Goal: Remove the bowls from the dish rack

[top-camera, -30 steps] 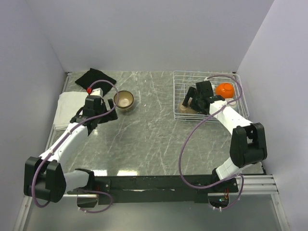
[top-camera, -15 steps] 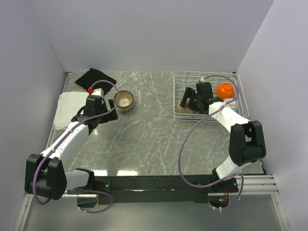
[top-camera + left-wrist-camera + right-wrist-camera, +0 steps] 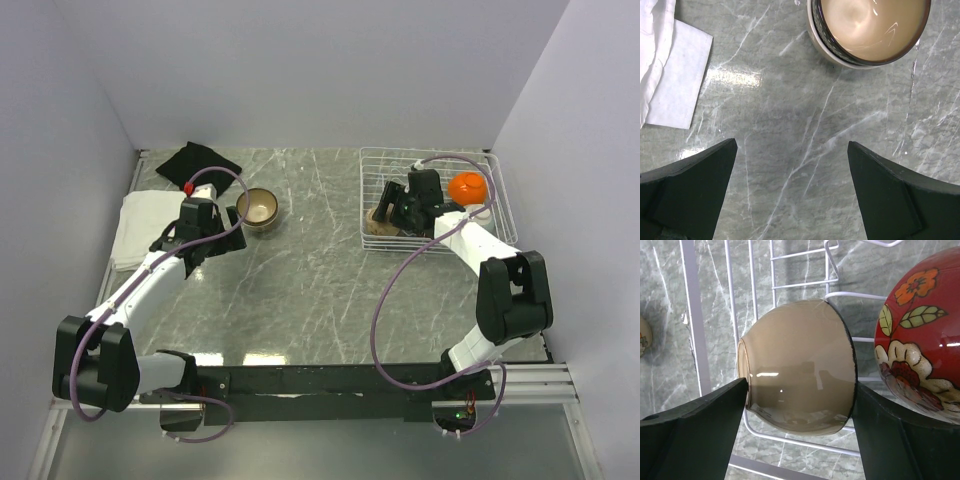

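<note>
Left gripper (image 3: 792, 146) is hanging wide open over grey marble tabletop (image 3: 790, 100), short of unloaded cream ceramic bowls (image 3: 870, 25). Right gripper (image 3: 800, 385) is clamping tan glazed bowl (image 3: 800, 350), tipped sideways inside white wire dish rack (image 3: 688, 315), fingers (image 3: 690, 440) spanning foot to rim. Red floral bowl (image 3: 920, 340) is crowding rightward; lifting straight up looks clearest.

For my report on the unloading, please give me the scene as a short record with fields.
rack contents: beige bowl on its side, red flowered bowl beside it, both in the dish rack
right gripper: closed on the beige bowl
left gripper: open, empty, over the table
outside the rack: two nested tan bowls upright on the table
</note>
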